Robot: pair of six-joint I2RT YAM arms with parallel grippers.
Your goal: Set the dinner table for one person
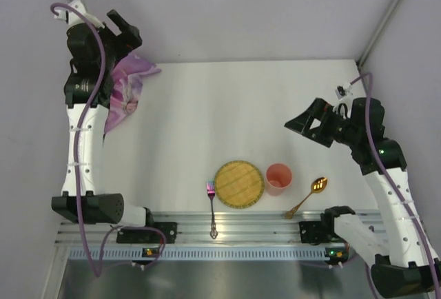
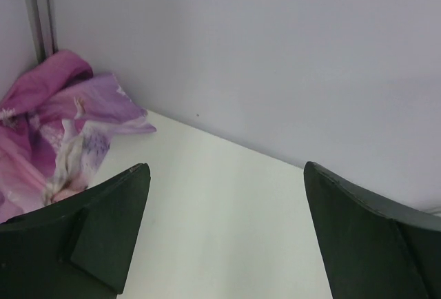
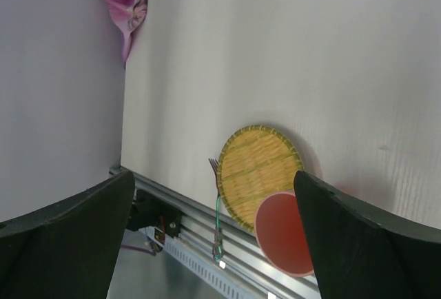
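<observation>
2 arms, left arm (image 1: 81, 144) & right arm (image 1: 390, 187): white plastic link shells w/ black joint housings & black bases. Thin purple cable (image 1: 103, 65) runs along each. Small dark screw dots line the right forearm shell. Tiny green light (image 1: 381, 151) at right arm's base. Both grippers have matte-black wedge-shaped fingers (image 2: 103, 237).

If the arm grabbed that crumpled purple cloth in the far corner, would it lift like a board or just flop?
Probably flop: the purple cloth lies bunched in soft folds, so it likely drapes from wherever it's pinched. It looks thin, so it is probably light. Pushed, it would likely wrinkle up rather than slide whole across the table.
</observation>
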